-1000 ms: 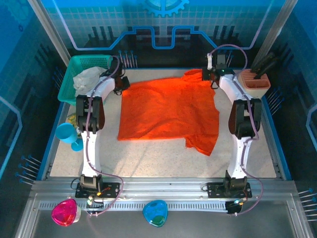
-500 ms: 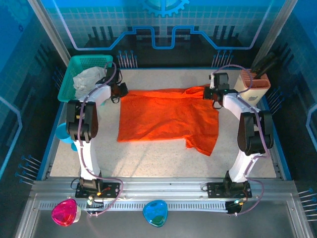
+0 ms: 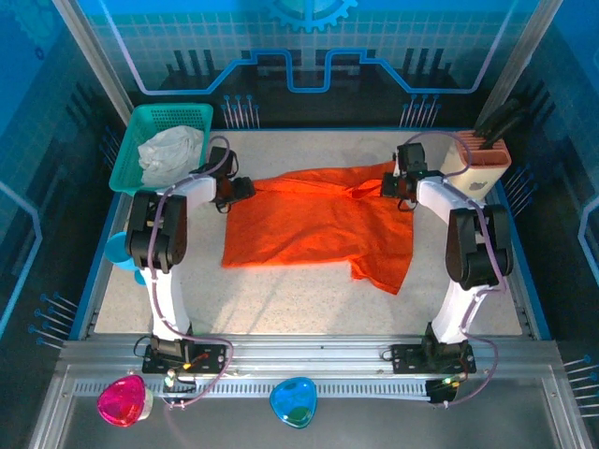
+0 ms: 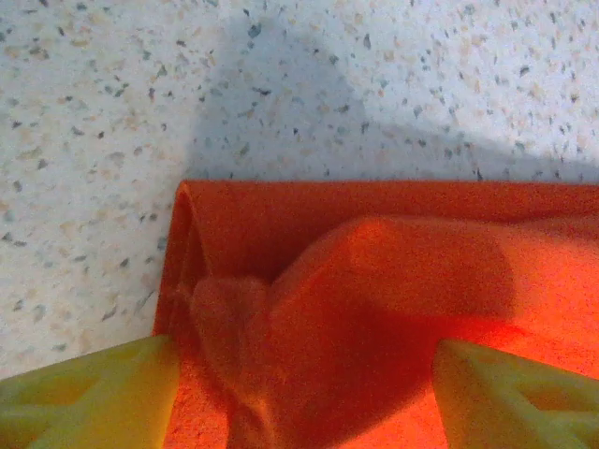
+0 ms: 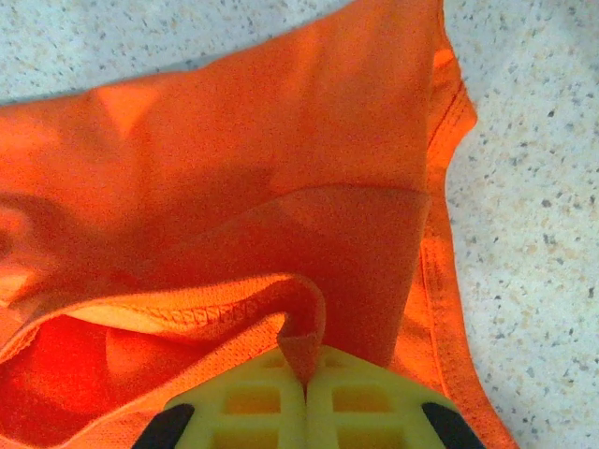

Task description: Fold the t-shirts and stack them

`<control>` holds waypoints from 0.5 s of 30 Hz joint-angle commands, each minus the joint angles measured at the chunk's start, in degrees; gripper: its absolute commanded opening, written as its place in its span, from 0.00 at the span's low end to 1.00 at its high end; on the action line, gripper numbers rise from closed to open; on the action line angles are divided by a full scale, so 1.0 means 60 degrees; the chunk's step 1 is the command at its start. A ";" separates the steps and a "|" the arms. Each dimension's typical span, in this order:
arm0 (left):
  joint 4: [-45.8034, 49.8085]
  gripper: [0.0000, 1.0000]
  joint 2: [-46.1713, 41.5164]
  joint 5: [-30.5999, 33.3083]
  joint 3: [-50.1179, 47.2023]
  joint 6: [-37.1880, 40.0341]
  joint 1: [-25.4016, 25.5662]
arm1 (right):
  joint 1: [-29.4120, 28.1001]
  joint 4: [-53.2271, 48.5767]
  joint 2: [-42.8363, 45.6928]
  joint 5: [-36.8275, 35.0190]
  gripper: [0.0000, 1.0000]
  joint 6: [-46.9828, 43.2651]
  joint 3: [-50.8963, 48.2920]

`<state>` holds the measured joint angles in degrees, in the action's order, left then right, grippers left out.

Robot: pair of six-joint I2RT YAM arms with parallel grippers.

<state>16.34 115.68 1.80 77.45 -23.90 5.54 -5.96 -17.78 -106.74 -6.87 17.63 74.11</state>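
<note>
Fingers (image 4: 84, 398) of the left gripper (image 4: 299, 402) gape over the orange t-shirt (image 3: 318, 220), right gripper (image 5: 306, 398) pinching its hem; limp, likely light, best taken by corners.

No writing can be read (a gear emblem (image 3: 314, 11) aside).
</note>
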 commanded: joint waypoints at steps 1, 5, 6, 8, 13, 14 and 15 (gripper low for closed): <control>-0.0489 0.73 -0.1202 0.0182 -0.0250 0.0232 -0.0001 | -0.0086 -0.1956 -0.0449 0.0292 0.00 0.0360 0.0605; -0.0568 0.73 -0.2206 0.0408 -0.0664 0.0551 -0.0001 | -0.0035 -0.2977 -0.0429 0.0692 0.13 0.0349 0.0611; -0.0584 0.73 -0.2432 0.0433 -0.0747 0.0634 0.0007 | -0.0021 -0.3131 -0.0341 0.0746 0.18 0.0294 0.0577; -0.0493 0.73 -0.2791 0.0476 -0.0754 0.0806 -0.0004 | 0.0004 -0.3507 -0.0173 0.0884 0.26 0.0185 0.0630; 0.0410 0.74 -0.2456 0.0201 0.0161 0.1089 -0.0001 | -0.0014 -0.4525 0.0082 0.1280 0.41 0.0050 0.1449; 0.0695 0.74 -0.2166 0.0132 0.0577 0.1098 -0.0001 | -0.0045 -0.4586 0.0136 0.1334 0.42 0.0070 0.1613; 0.1010 0.71 -0.1814 0.0086 0.0989 0.1109 0.0006 | -0.0104 -0.4629 0.0178 0.1417 0.42 0.0116 0.1799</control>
<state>17.10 100.64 3.27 78.54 -19.18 5.54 -5.96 -41.10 -108.73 -0.99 18.15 80.95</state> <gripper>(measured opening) 0.726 0.423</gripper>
